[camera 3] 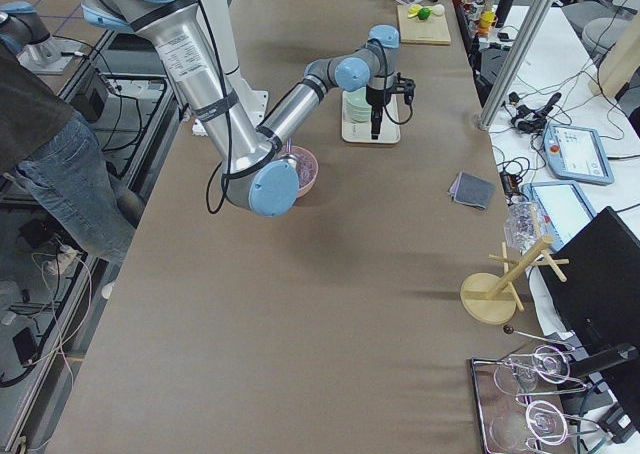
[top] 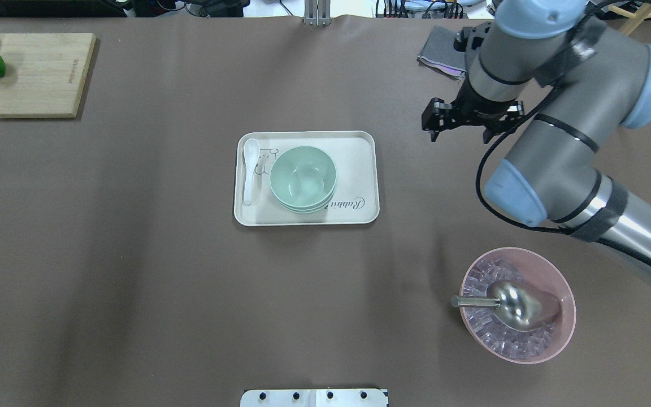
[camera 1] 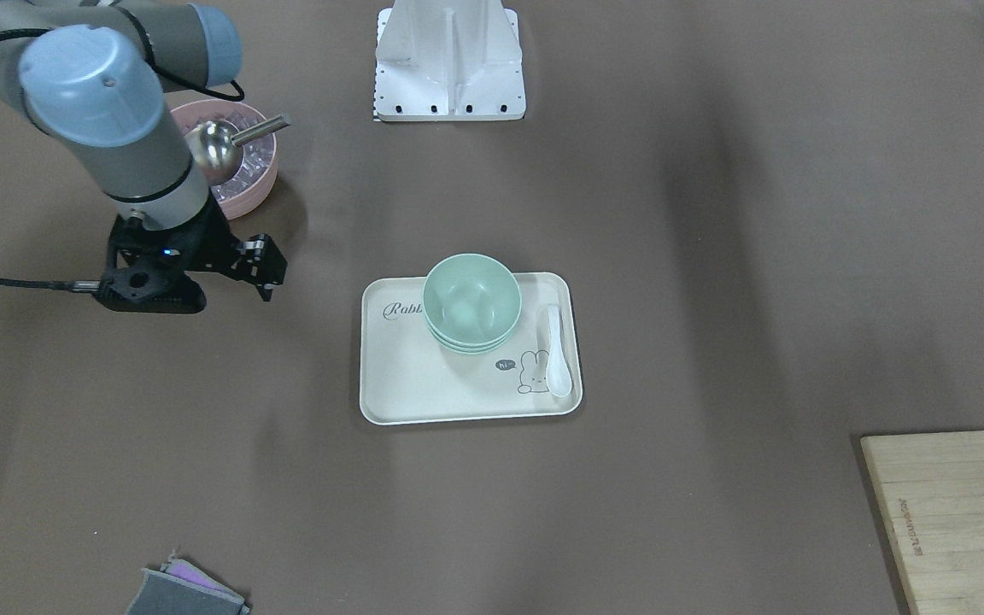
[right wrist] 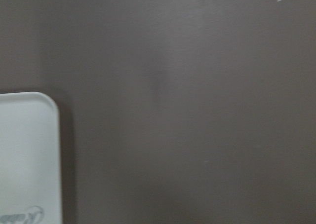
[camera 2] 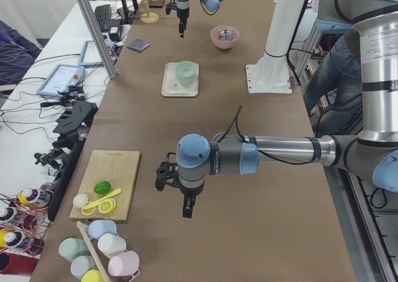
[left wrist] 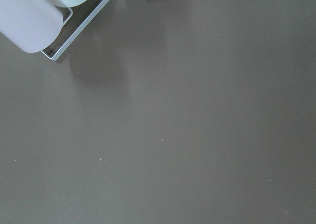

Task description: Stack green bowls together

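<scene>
The green bowls (camera 1: pixel 471 299) sit nested in one stack of three on the cream tray (camera 1: pixel 424 384), beside a white spoon (camera 1: pixel 556 354). Seen from overhead, the stack (top: pixel 303 175) fills the tray's (top: pixel 359 164) middle. My right gripper (top: pixel 459 134) hovers over bare table to the right of the tray, open, with nothing between its fingers. My left gripper (camera 2: pixel 186 209) shows only in the exterior left view, far from the tray near the cutting board, so I cannot tell whether it is open or shut.
A pink bowl (top: pixel 563 328) of ice with a metal scoop (top: pixel 515 302) stands at the near right. A wooden cutting board (top: pixel 31 73) with lime and lemon pieces lies far left. A grey cloth (top: pixel 441 53) lies far right. A person (camera 3: pixel 50 144) stands by the robot.
</scene>
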Available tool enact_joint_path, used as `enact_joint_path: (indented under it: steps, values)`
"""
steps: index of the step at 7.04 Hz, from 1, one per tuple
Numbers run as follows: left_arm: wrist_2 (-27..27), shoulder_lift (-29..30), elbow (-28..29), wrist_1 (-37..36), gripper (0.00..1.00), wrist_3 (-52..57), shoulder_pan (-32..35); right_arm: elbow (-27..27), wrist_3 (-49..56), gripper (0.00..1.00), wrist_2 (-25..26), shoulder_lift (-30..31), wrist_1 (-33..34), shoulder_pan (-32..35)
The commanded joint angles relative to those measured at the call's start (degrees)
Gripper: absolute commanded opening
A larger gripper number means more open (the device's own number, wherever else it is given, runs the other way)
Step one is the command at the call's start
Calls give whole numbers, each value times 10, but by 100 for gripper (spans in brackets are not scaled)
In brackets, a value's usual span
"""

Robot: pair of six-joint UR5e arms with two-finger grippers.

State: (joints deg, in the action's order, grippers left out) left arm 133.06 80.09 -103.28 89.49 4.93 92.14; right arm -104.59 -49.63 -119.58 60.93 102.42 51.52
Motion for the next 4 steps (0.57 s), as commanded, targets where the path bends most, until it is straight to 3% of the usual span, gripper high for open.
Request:
enact_joint_path:
  steps: [1,4]
  values:
    - [1,-5,-8,38,98,-38,-31,-23,200,100,-43,118,2,95]
    - [-1,-9,-10,42,98,-26,-35,-18,487,100,-85,309,1,266]
